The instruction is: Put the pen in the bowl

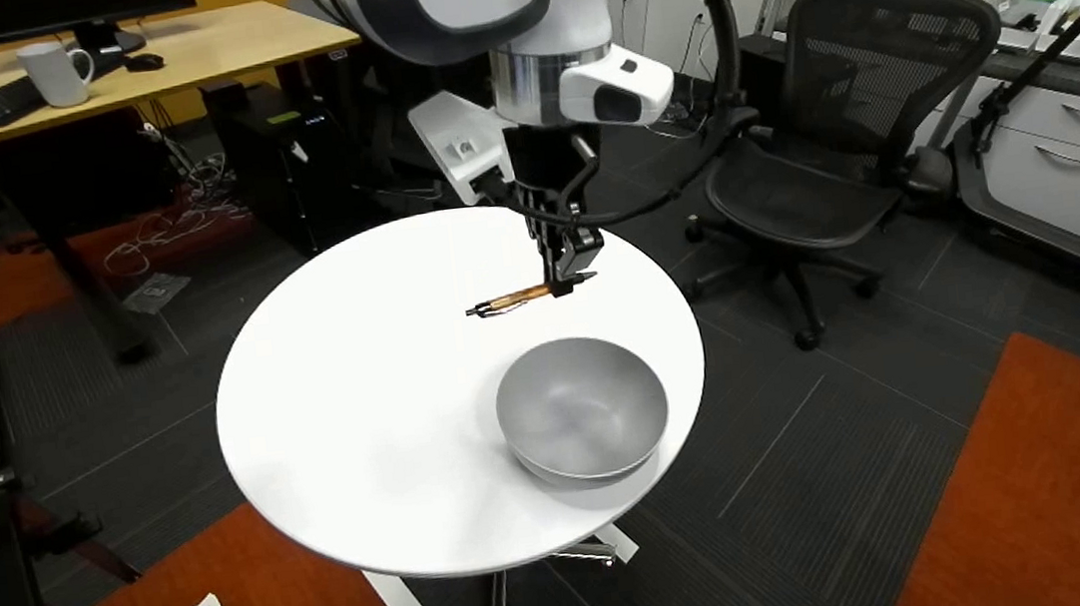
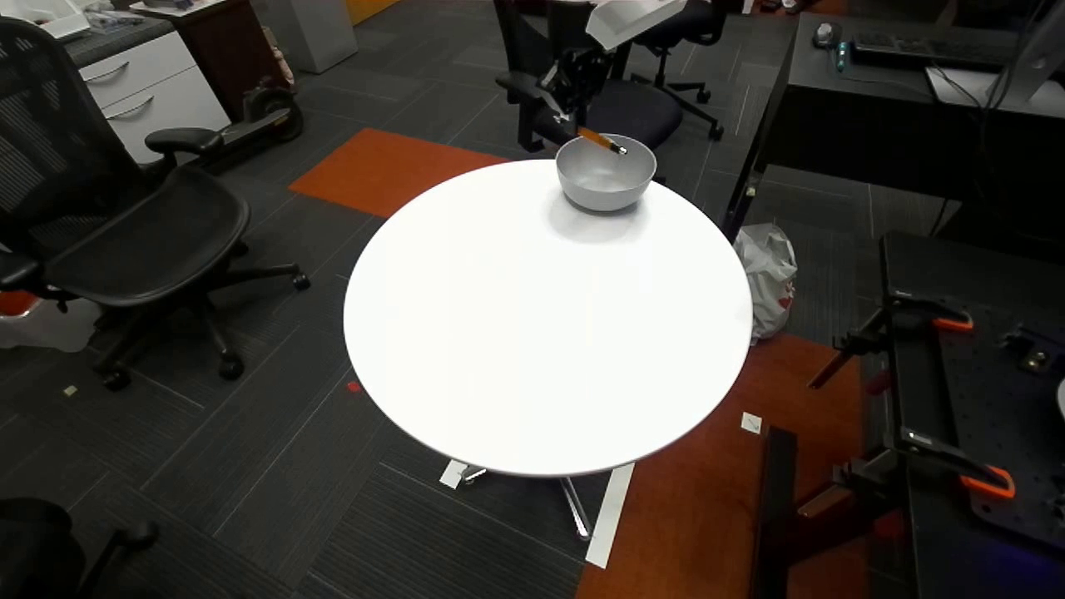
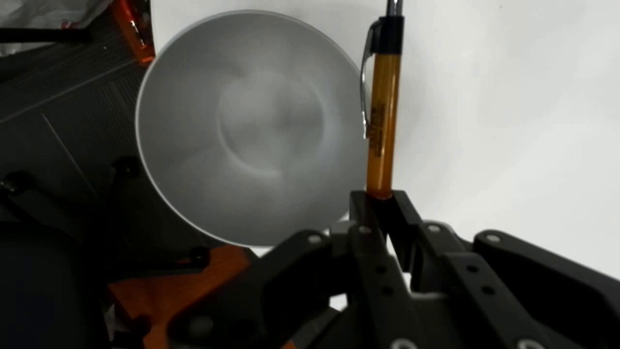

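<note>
The pen is an orange-brown stick with dark ends; it shows in both exterior views (image 1: pixel 517 296) (image 2: pixel 597 139) and in the wrist view (image 3: pixel 385 97). My gripper (image 1: pixel 562 286) is shut on the pen, with the fingertips (image 3: pixel 380 196) around its shaft. The pen is held roughly level in the air; part of it is hidden between the fingers. The light grey bowl (image 1: pixel 581 409) stands upright near the table's edge, and nothing shows inside it. It also shows in the other views (image 2: pixel 603 187) (image 3: pixel 271 140). In the wrist view the pen lies alongside the bowl's right rim, above it.
The round white table (image 1: pixel 351 413) carries the bowl. A black office chair (image 1: pixel 841 111) stands close to the table. A desk (image 1: pixel 222 50) with a monitor and a white mug (image 1: pixel 57 75) stands behind. A dark bench with clamps (image 2: pixel 932 399) is near the table.
</note>
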Tool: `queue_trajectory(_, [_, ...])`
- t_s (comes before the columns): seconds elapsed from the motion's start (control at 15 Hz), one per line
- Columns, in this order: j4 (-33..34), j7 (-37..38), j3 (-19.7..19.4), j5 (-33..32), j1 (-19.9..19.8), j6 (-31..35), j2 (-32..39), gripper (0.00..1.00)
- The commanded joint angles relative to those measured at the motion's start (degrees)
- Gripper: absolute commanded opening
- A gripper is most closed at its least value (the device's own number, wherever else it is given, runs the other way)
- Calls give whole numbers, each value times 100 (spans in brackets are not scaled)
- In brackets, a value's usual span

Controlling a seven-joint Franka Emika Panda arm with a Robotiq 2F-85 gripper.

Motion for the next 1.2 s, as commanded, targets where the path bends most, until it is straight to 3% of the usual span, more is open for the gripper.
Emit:
queue_trajectory(0.0, [-421,498,-180,248,-60,529,-141,3])
queue_trajectory(0.6, [-406,1189,-426,400,-91,939,177,3])
queue_trajectory(0.67, [-401,1206,-406,434,-108,921,190,39])
queue_trajectory(0.73, [-404,1267,-414,441,-102,931,202,40])
queue_trajectory(1.13, [-408,1350,-414,513,-94,949,222,84])
